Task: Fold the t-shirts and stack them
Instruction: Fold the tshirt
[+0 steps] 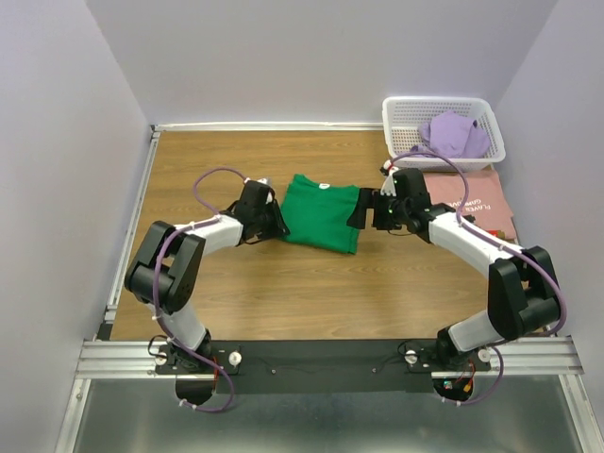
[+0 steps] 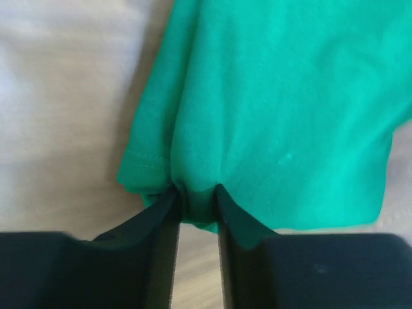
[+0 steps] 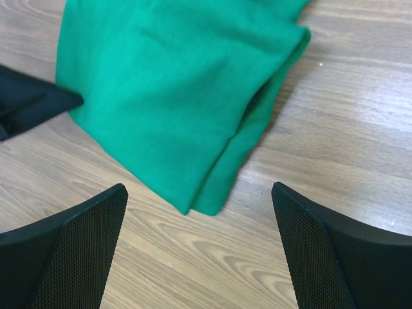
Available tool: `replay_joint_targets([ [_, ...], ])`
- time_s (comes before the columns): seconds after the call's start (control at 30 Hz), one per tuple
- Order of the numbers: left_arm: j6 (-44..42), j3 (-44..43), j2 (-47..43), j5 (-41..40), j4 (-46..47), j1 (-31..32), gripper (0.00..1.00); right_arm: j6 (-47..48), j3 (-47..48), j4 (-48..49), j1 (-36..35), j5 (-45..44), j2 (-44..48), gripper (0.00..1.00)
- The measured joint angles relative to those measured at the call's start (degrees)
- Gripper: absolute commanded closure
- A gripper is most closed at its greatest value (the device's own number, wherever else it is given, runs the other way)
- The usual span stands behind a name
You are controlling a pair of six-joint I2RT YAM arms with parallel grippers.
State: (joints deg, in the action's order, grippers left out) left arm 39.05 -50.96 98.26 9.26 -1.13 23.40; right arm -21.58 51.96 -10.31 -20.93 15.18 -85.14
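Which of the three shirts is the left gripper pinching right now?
The green t-shirt, mid-table: the left gripper is closed on its edge. The pink t-shirt lies flat beside the basket, and the purple t-shirt sits inside it, both untouched.

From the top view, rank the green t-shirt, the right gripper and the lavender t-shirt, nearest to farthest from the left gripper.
1. green t-shirt: pinched at its left edge by the left gripper.
2. right gripper: open, at that shirt's right edge.
3. lavender t-shirt: far right, inside the white basket at the back corner.
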Motion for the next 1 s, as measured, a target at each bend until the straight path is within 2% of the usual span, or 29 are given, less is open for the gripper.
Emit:
replay_joint_targets([
  [0.07,1.3,2.4,-1.9,0.7,0.8,0.5,0.8,0.2,-0.2,0.0,0.0,0.1,0.2,0.0],
  [0.17,3.0,6.2,-5.0,0.8,1.4,0.8,0.83,0.6,-0.3,0.0,0.0,0.7,0.5,0.0],
  [0.43,6.2,15.9,-16.7,0.7,-1.6,1.1,0.83,1.9,-0.3,0.0,-0.6,4.3,0.5,0.0],
  [0.53,6.8,18.9,-27.8,-0.6,-8.1,2.8,0.82,2.8,-0.3,-0.2,-1.5,5.9,0.5,0.0],
  [0.7,3.6,16.7,-42.3,-3.0,-14.1,3.7,0.71,5.5,1.7,-2.6,-2.4,8.5,-1.1,0.0],
  [0.73,2.0,14.7,-43.4,-3.7,-14.8,3.7,0.69,6.3,3.4,-3.2,-2.5,8.8,-2.7,0.0],
  [0.77,0.5,13.0,-43.3,-4.2,-15.0,3.7,0.61,6.8,4.8,-3.3,-2.5,9.0,-3.9,0.0],
  [0.8,-1.4,10.8,-42.4,-4.9,-15.1,3.7,0.6,7.2,6.2,-3.7,-2.5,9.2,-5.0,0.0],
  [0.9,-4.5,3.8,-36.5,-6.3,-15.8,3.7,0.6,8.2,10.9,-4.2,-2.5,9.8,-8.4,0.0],
  [1.0,-4.5,4.5,-34.3,-5.9,-16.4,3.7,0.6,9.0,13.5,-4.4,-2.5,10.1,-9.5,0.0],
])
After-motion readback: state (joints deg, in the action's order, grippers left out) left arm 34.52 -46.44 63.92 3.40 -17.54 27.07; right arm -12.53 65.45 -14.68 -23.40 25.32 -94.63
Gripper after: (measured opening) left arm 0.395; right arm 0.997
